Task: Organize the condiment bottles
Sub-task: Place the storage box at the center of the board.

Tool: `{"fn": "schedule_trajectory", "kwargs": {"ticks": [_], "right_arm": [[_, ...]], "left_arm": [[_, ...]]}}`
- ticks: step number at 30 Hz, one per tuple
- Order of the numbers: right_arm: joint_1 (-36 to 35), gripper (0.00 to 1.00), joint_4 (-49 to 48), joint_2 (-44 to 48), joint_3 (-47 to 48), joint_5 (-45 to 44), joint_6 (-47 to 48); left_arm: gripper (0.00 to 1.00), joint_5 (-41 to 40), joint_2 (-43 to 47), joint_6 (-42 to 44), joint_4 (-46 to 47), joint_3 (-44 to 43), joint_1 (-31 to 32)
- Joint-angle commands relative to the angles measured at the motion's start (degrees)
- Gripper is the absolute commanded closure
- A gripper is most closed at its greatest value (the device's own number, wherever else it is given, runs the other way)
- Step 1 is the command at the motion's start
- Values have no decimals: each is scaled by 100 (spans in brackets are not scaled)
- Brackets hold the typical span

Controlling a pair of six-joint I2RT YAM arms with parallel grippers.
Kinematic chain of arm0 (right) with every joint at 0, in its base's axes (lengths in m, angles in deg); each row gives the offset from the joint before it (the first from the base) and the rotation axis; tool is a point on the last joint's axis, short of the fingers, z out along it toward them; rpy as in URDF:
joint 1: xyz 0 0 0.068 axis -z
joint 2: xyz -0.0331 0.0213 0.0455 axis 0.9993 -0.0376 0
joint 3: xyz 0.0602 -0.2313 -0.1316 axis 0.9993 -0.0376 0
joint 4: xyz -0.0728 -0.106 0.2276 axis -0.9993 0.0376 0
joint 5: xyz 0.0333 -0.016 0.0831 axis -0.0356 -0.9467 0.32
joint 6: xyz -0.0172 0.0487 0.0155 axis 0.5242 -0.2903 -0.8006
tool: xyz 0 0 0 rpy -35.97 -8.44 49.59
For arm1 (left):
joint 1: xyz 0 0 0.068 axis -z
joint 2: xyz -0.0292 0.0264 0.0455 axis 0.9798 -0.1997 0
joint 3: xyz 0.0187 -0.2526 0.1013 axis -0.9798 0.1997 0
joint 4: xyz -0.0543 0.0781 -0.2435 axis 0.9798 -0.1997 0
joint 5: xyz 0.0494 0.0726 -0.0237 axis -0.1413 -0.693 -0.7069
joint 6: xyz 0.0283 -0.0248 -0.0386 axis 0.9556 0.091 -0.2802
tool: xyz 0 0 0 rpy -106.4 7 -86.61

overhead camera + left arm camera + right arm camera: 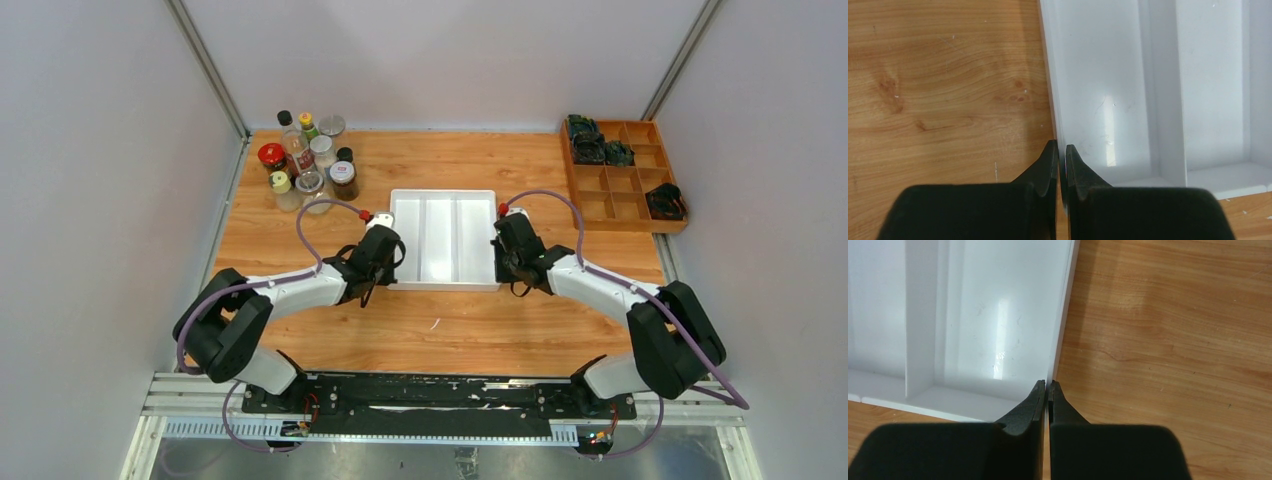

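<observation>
Condiment bottles [308, 160] clustered at far-left corner, none sorted. Left gripper [1060, 150] clamped on left wall of white divided tray [443, 192], central, compartments empty. Right gripper [1047, 386] clamped on its right wall. Judged: all bottle placement outstanding.

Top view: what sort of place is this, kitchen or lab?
Probably a robot test cell, not a kitchen: plain grey walls box in a wooden table, the left arm and right arm are bolted to a metal rail, and bottles and a tray look staged.

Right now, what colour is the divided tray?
The tray is white; top view shows it best.
</observation>
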Motion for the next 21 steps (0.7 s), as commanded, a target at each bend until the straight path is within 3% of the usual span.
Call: {"fn": "schedule_trajectory", "kwargs": {"ticks": [1,7,10,17,19,21], "right_arm": [[160,100,222,-163,-182,-898,350],[156,100,265,-166,-164,-899,331],[160,100,300,-171,-146,-876,315],[123,67,320,-128,-146,-869,304],[104,64,315,-128,-145,-876,311],[100,65,312,-128,-147,-878,308]], "left_arm": [[95,161,-58,284,-297,173,47],[89,68,14,270,-492,131,66],[79,58,59,262,-566,103,66],[52,9,106,244,-609,106,74],[39,-29,76,239,-604,121,76],[38,-47,12,223,-609,113,77]]}}
